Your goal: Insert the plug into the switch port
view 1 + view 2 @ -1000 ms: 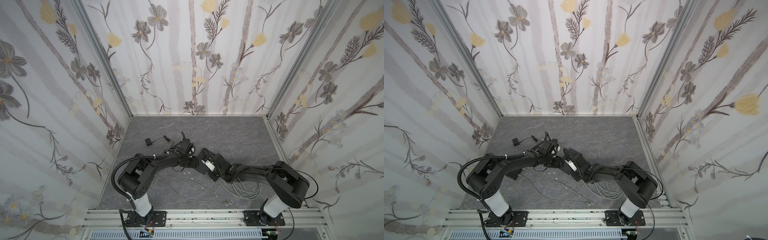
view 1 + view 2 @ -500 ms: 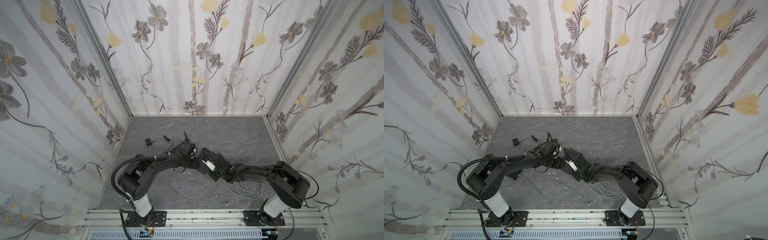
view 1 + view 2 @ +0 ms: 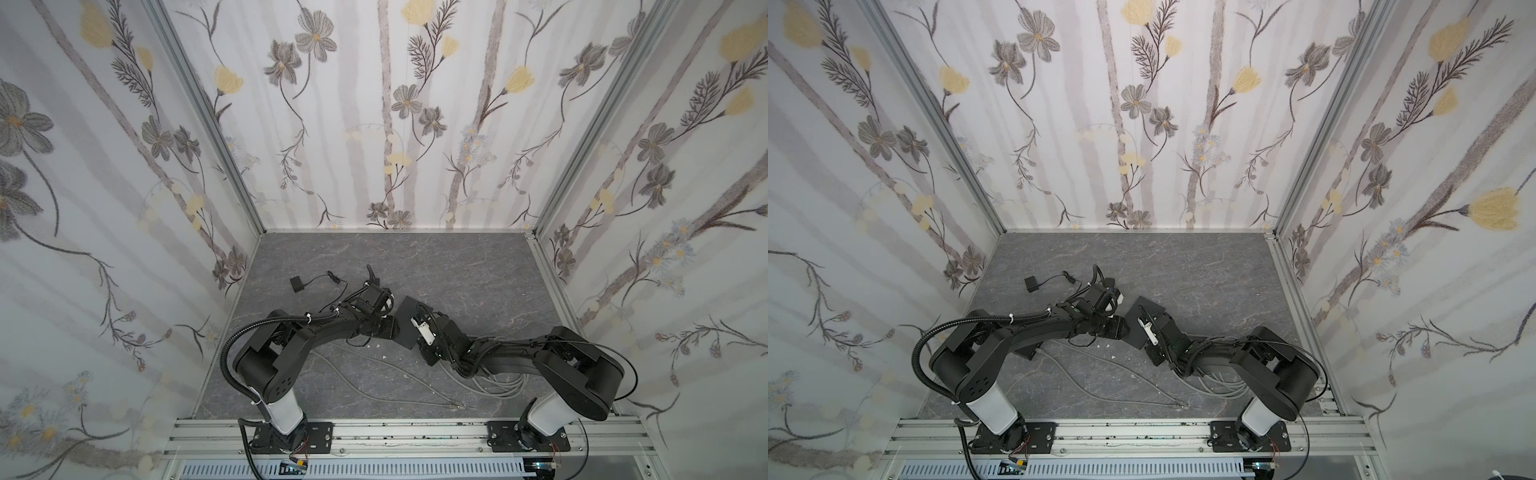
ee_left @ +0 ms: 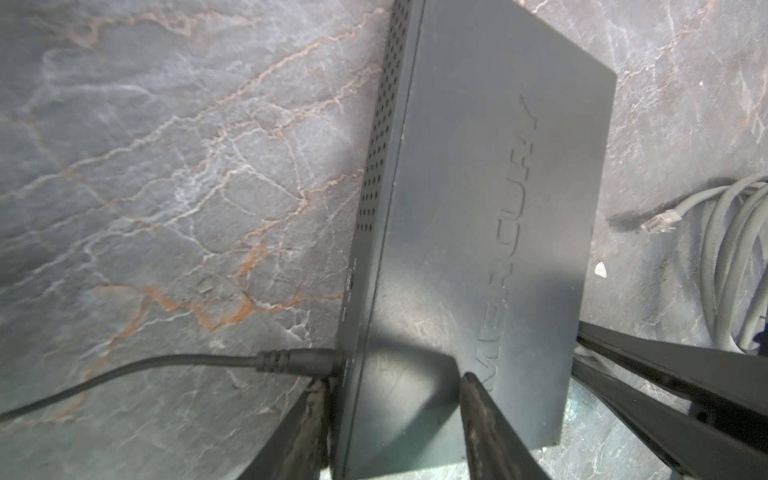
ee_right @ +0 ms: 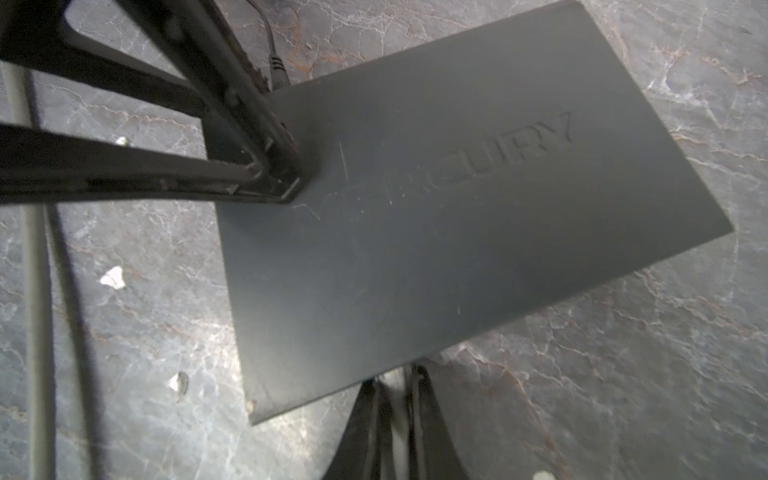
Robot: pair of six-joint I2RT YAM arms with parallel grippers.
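The switch point(image 3: 409, 309) point(image 3: 1144, 309) is a flat black box marked MERCURY point(image 4: 478, 187) point(image 5: 415, 249) on the grey floor. My left gripper point(image 4: 395, 379) point(image 3: 397, 328) is shut on one corner of it, one finger on the top face and the other against the side. A black power lead point(image 4: 299, 361) is plugged into that side. My right gripper point(image 5: 395, 374) point(image 3: 419, 332) is shut on a pale plug point(image 5: 395, 415), and its tips meet the switch's near long edge. The ports on that edge are hidden.
A loose clear-tipped network plug point(image 4: 660, 222) lies beside coiled grey cables point(image 4: 727, 270) point(image 3: 490, 382) under the right arm. A small black adapter point(image 3: 297, 284) sits at the back left. White chips point(image 5: 113, 277) dot the floor.
The left wrist has shifted slightly toward the right gripper. Both grips look unchanged.
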